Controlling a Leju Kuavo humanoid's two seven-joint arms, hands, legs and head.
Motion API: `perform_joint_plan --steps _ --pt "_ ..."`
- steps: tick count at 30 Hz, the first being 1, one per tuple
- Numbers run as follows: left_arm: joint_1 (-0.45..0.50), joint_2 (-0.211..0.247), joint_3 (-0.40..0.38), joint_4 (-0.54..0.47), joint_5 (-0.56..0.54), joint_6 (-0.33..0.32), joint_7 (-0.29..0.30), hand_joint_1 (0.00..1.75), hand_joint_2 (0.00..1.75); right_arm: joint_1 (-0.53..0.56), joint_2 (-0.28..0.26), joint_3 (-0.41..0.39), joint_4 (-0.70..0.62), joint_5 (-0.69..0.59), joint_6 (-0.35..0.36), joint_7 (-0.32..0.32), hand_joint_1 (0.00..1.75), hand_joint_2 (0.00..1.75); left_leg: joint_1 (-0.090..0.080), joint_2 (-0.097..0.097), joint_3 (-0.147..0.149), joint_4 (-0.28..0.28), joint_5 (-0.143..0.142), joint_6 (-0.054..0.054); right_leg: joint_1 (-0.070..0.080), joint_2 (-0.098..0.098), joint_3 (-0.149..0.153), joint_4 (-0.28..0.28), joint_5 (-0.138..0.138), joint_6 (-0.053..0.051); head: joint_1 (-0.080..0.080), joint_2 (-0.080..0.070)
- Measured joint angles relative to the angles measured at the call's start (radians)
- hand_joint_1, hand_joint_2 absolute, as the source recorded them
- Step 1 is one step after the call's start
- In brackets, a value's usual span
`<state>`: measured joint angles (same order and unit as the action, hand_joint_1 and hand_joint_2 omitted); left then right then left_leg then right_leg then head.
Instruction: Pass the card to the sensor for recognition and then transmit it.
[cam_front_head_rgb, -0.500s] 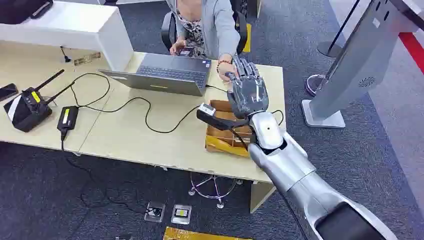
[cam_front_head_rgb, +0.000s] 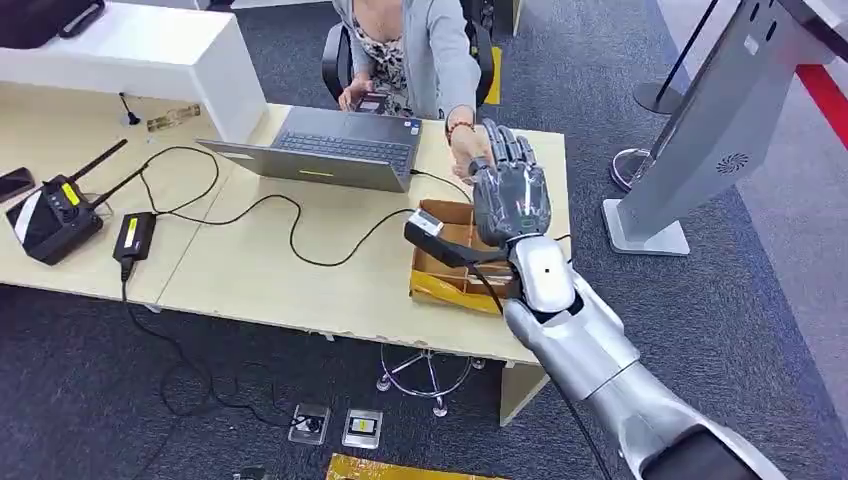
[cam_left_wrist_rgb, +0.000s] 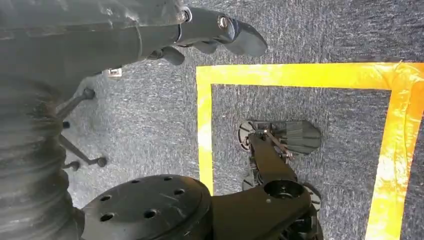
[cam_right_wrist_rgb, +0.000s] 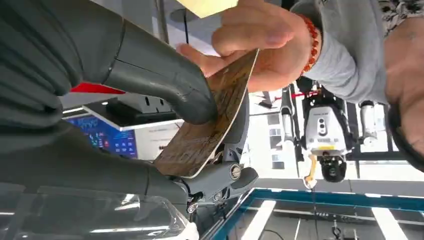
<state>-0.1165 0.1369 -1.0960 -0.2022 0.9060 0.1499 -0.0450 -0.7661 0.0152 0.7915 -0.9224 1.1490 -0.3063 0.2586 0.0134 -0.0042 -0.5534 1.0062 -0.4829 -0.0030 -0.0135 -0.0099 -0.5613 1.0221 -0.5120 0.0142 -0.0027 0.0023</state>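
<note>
I observe my right hand (cam_front_head_rgb: 510, 197) raised over the desk's (cam_front_head_rgb: 300, 285) far edge, thumb (cam_right_wrist_rgb: 165, 80) pressing the card (cam_right_wrist_rgb: 210, 125) against the fingers, so it grasps the card. The card's long axis runs from my palm out toward the person's hand (cam_right_wrist_rgb: 255, 47), which pinches its far end. Its face looks brown and mottled. My left hand (cam_left_wrist_rgb: 220, 35) hangs over the floor, holding nothing, fingers loosely extended.
</note>
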Motion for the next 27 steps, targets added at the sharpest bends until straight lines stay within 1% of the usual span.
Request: perform_joint_plan --steps 3,9,13,17,21,25,27 --pt "0.0 0.0 0.0 0.0 -0.001 -0.001 0.0 0.0 1.75 0.017 -0.019 -0.023 -0.036 0.01 0.016 0.02 1.75 1.75 0.0 0.001 0.0 0.0 0.0 0.0 0.0 0.0 0.0 0.0 0.0 0.0 -0.001 0.0" --pt "0.001 0.0 0.0 0.005 -0.001 -0.009 0.0 0.0 1.75 0.079 -0.105 -0.093 -0.138 0.028 0.061 0.042 1.75 1.75 0.0 0.0 0.0 0.0 0.0 0.0 -0.001 0.0 0.0 0.0 0.0 0.0 0.0 0.0" --pt "0.0 0.001 0.0 0.007 -0.002 -0.011 0.0 0.0 1.75 0.103 -0.138 -0.122 -0.178 0.035 0.076 0.051 1.75 1.75 0.0 0.003 0.001 0.0 0.0 0.0 -0.001 0.003 -0.001 0.0 0.001 0.0 0.0 0.0" --pt "0.002 0.001 0.0 0.008 0.005 -0.014 0.02 0.0 1.75 0.159 -0.197 -0.152 -0.226 0.04 0.137 0.05 1.75 1.75 0.0 0.001 0.0 0.0 0.0 0.0 0.0 0.0 0.0 0.0 0.001 0.0 0.0 0.0" --pt "0.002 0.001 0.0 0.008 0.016 -0.007 0.023 0.0 1.75 0.194 -0.23 -0.15 -0.239 0.061 0.182 0.029 1.75 1.75 0.0 0.004 0.0 0.0 -0.001 0.0 0.0 0.003 -0.001 0.0 0.001 0.0 0.0 0.0" --pt "0.001 0.0 0.001 0.008 0.024 0.012 0.025 0.0 1.75 0.203 -0.241 -0.125 -0.232 0.07 0.209 0.009 1.75 1.75 0.0 0.004 0.0 0.0 -0.001 0.0 0.0 0.005 -0.001 0.0 0.001 0.0 0.0 0.0" --pt "0.001 0.001 0.002 0.008 0.034 0.029 0.039 0.0 1.75 0.203 -0.242 -0.101 -0.227 0.058 0.211 -0.001 1.75 1.75 0.0 0.004 0.0 0.0 -0.001 0.0 0.0 0.005 -0.001 0.0 0.001 0.0 0.0 0.0"
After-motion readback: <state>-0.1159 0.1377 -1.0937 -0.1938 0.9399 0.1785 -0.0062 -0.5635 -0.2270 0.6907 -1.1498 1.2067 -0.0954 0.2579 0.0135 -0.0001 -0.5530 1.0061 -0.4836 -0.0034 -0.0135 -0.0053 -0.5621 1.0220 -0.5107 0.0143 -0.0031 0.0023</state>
